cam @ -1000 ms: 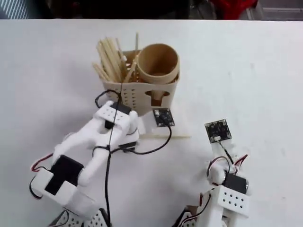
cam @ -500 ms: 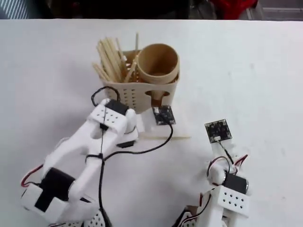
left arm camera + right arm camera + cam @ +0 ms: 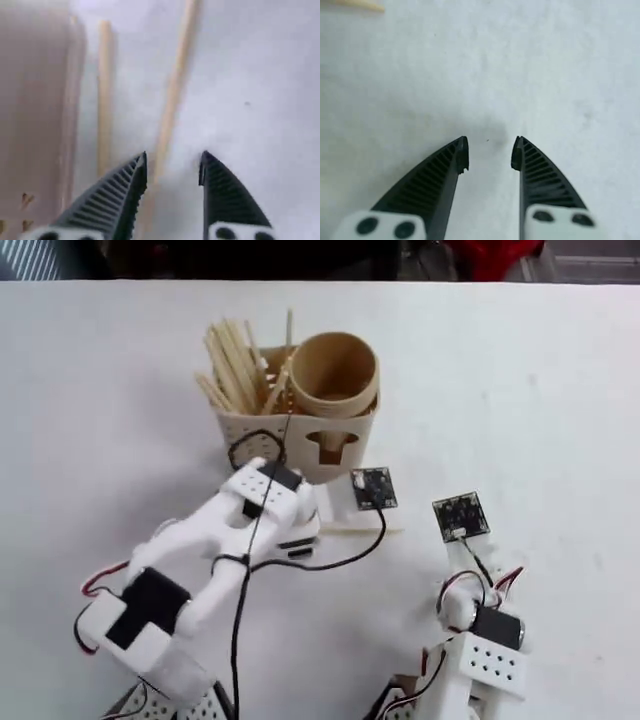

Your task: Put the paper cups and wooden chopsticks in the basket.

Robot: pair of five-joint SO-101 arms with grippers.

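Note:
A perforated beige basket (image 3: 262, 430) holds a bundle of wooden chopsticks (image 3: 235, 365) and a paper cup (image 3: 335, 370). Just in front of it a loose chopstick (image 3: 365, 531) lies on the white table. My left arm (image 3: 262, 505) hangs over that chopstick's left end. In the left wrist view my left gripper (image 3: 173, 160) is open just above the table. One chopstick (image 3: 175, 90) runs in between its fingers, and a second chopstick (image 3: 104, 90) lies beside the basket wall (image 3: 35, 100). My right gripper (image 3: 490, 150) is open over bare table.
My right arm (image 3: 470, 615) stands at the front right, away from the basket. A chopstick tip (image 3: 362, 4) shows far off in the right wrist view. The white table (image 3: 520, 390) stretches open to the right and left of the basket.
My left arm has swung back and then shifted right along the basket's front, now covering more of the loose chopstick's left end. The right arm has not moved.

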